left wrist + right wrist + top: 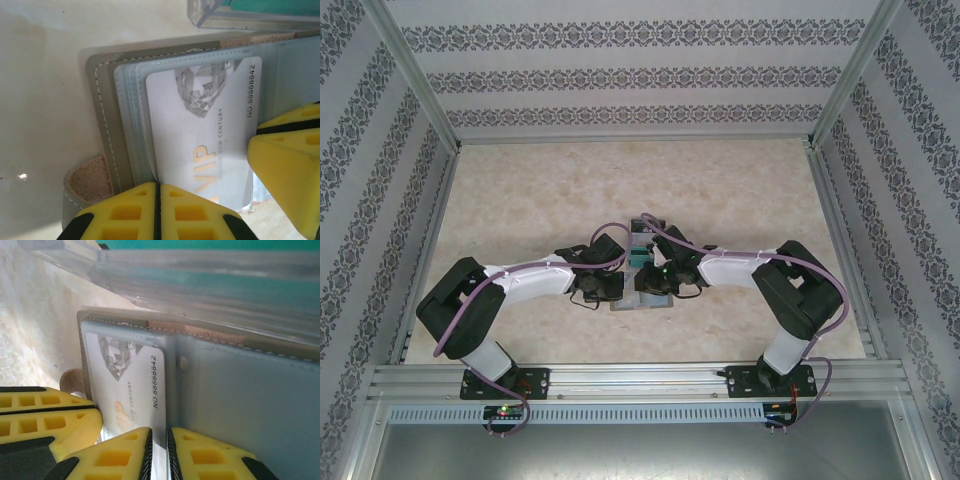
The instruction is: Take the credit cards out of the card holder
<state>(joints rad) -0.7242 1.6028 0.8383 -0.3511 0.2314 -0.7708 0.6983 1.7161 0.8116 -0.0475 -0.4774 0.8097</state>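
Yellow ribbed fingers of the left gripper (157, 192) are pressed fully together at the near edge of the clear plastic sleeves (131, 125); can't tell if a sleeve is pinched. Right gripper (160, 432) fingers sit a thin slit apart over the numbered edge of the pale VIP credit card (200, 150), grip unclear. That card sits sleeved in the open grey-brown stitched card holder (102, 125), flat on the beige marbled table (35, 100); a teal card (265, 5) shows through clear plastic just beyond.

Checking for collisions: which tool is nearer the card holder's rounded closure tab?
Left. The left tool sits just beside the tab at the outer edge of the card holder; the right tool is farther in, near the fold.
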